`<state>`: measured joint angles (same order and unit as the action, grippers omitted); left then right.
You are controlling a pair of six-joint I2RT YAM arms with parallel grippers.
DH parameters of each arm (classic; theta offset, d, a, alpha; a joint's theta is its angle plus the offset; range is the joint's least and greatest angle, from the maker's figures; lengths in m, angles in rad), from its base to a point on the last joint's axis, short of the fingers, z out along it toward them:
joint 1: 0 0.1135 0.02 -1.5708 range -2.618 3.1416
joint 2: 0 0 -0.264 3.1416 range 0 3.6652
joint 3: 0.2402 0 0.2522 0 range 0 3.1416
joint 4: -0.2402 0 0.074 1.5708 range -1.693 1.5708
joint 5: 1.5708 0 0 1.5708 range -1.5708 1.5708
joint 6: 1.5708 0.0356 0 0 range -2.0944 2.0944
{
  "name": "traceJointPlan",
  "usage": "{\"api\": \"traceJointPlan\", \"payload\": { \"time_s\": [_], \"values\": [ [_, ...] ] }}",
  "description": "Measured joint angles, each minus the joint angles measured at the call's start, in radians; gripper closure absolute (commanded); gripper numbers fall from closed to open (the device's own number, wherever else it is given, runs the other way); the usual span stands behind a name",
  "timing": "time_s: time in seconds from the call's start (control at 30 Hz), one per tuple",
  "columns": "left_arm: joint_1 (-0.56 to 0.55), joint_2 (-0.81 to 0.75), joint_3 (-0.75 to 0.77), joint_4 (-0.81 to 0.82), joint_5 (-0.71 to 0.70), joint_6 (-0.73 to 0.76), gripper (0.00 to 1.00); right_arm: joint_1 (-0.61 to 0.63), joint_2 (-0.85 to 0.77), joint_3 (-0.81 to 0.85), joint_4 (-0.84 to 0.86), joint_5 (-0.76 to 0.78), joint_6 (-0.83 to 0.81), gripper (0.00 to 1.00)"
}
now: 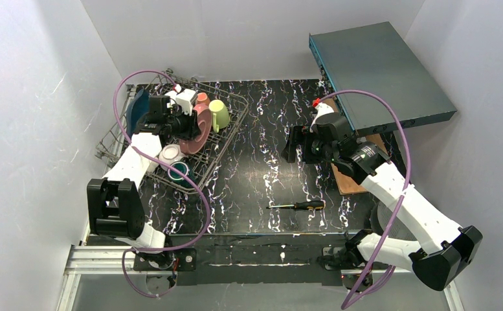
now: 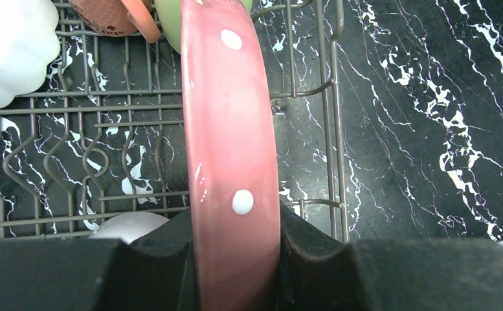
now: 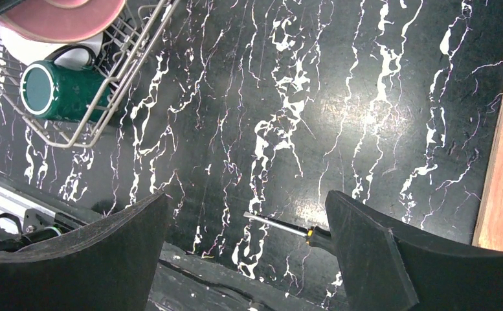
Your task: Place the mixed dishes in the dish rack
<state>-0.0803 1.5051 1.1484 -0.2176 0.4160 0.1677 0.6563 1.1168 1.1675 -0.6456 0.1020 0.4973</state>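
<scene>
Surface: black white-veined table [image 1: 261, 175], white walls around; teal-grey box [image 1: 378, 71] far right; screwdriver [image 1: 297, 205] near the front, well apart from the rack
Dish rack [image 1: 234, 126]: far left; yellow-green mug [image 1: 219, 114] and small salmon cup [image 1: 202, 98] inside; green-inside cup [image 3: 59, 91] on its side at a corner
Left gripper [image 2: 235, 243]: over the rack; pinching the pink dotted plate [image 2: 229, 129] by its rim, plate on edge; contact with wires: cannot tell
Right gripper [image 3: 247, 204]: spread wide, holding nothing; above bare table
</scene>
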Motion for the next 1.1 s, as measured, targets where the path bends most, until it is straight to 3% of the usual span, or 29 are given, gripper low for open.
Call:
{"api": "traceJointPlan", "payload": {
  "time_s": [0.27,0.4,0.77,0.8,0.87,0.97,1.1],
  "values": [
    [0.000,0.002,0.000,0.001,0.000,-0.005,0.73,0.000,0.000,-0.001,0.005,-0.001,0.001,0.02],
    [0.000,0.006,0.005,0.005,-0.006,-0.006,0.57,0.000,-0.002,-0.004,0.012,-0.001,0.001,0.02],
    [0.000,0.006,0.009,0.039,-0.039,-0.016,0.43,0.000,-0.003,-0.005,0.018,-0.006,0.004,0.02],
    [0.000,0.006,0.009,0.039,-0.039,-0.018,0.40,0.000,-0.003,-0.005,0.018,-0.006,0.004,0.02],
    [0.000,0.005,0.008,0.040,-0.038,-0.019,0.22,0.000,-0.003,-0.005,0.018,-0.007,0.004,0.02],
    [0.000,-0.004,0.007,0.049,-0.035,-0.023,0.04,0.000,-0.003,-0.005,0.018,-0.008,0.004,0.02],
    [0.000,-0.040,-0.002,0.061,-0.036,-0.033,0.02,0.000,-0.003,-0.005,0.018,-0.008,0.004,0.02]
  ]
}}
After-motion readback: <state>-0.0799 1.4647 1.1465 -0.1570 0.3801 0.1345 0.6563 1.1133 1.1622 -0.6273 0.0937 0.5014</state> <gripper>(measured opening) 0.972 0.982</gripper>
